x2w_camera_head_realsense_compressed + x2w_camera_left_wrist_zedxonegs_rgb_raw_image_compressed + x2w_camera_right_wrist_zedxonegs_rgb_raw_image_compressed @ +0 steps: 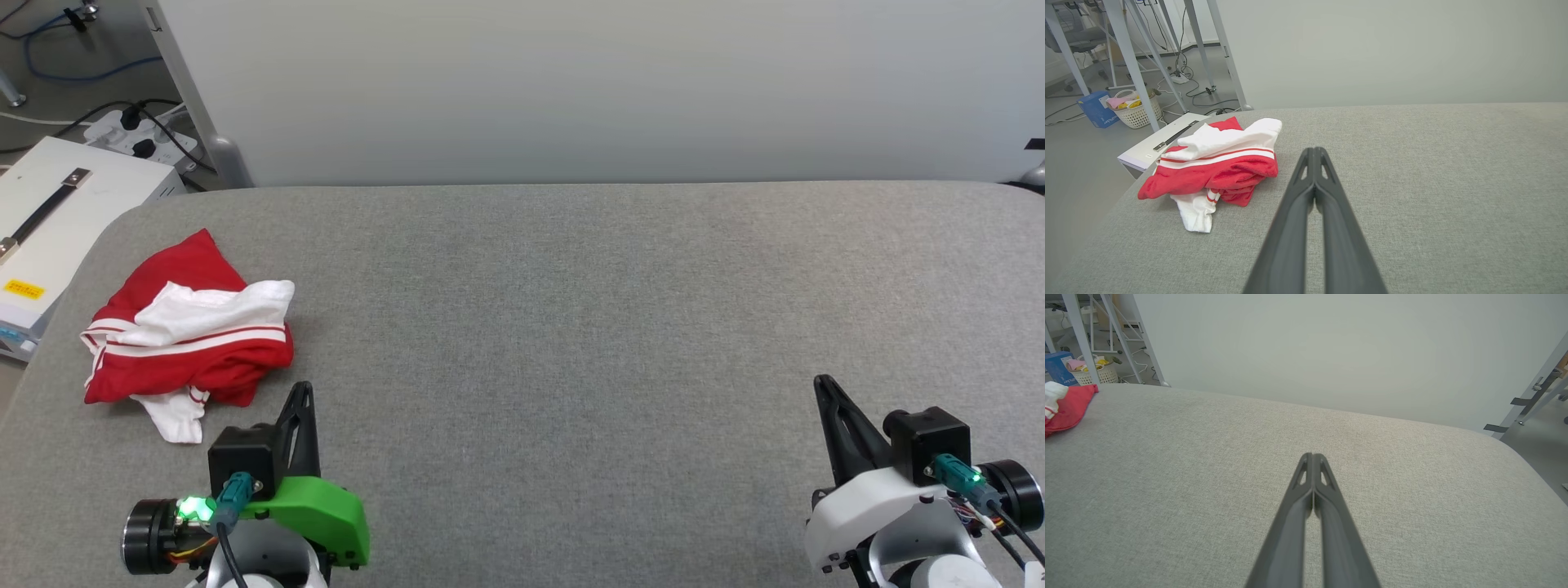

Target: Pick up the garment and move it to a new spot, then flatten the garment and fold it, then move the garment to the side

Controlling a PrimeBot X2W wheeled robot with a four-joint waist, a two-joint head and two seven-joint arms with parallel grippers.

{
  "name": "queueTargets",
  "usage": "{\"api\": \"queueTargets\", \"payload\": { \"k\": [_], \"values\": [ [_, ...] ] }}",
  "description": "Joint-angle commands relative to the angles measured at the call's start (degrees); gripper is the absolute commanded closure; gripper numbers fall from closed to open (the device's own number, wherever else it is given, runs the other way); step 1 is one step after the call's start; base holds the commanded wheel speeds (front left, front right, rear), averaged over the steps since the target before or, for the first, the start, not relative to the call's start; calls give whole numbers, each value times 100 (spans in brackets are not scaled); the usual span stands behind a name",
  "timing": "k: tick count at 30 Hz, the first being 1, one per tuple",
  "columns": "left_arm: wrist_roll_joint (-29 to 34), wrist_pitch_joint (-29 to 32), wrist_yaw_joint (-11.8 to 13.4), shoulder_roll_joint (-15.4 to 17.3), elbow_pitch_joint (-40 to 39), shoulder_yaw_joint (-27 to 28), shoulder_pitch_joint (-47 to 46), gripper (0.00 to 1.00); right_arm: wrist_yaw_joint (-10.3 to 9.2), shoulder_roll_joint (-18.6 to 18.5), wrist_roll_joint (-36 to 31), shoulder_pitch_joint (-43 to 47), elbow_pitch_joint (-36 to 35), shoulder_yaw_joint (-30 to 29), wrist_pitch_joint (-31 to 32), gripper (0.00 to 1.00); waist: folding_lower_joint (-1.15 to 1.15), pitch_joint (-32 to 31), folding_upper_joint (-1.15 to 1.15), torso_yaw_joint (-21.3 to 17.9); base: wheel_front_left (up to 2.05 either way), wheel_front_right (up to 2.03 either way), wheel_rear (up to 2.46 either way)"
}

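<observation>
The garment (188,327) lies crumpled in a heap on the grey padded table (571,327), close to its left edge and towards the far corner. Mostly red cloth shows, with a white sleeve bunched on top, a red-and-white striped band across the middle, and another white piece sticking out on the near side.

The left gripper (302,390) is just beside the heap, at its near right, not touching it. Its two dark fingers are pressed together and hold nothing. The right gripper (821,384) is well apart, over the right part of the table, its fingers also closed tip to tip on nothing.

Beside the table's left edge stands a white box (57,204) with a dark strap handle. Beyond it a power strip (139,135) and cables lie on the floor. The left wrist view shows a white basket (1137,114) and a blue box (1096,108) on the floor among metal legs.
</observation>
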Motion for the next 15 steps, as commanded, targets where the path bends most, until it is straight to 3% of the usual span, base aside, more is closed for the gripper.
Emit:
{"api": "queueTargets", "payload": {
  "k": [1,15],
  "values": [
    [49,-4,-17,-24,-14,5,-101,100,-5,8,-55,-92,-26,-12,15,100,0,0,0,0,0,0,0],
    [49,-4,-17,-24,-14,5,-101,100,-5,8,-55,-92,-26,-12,15,100,0,0,0,0,0,0,0]
  ]
}}
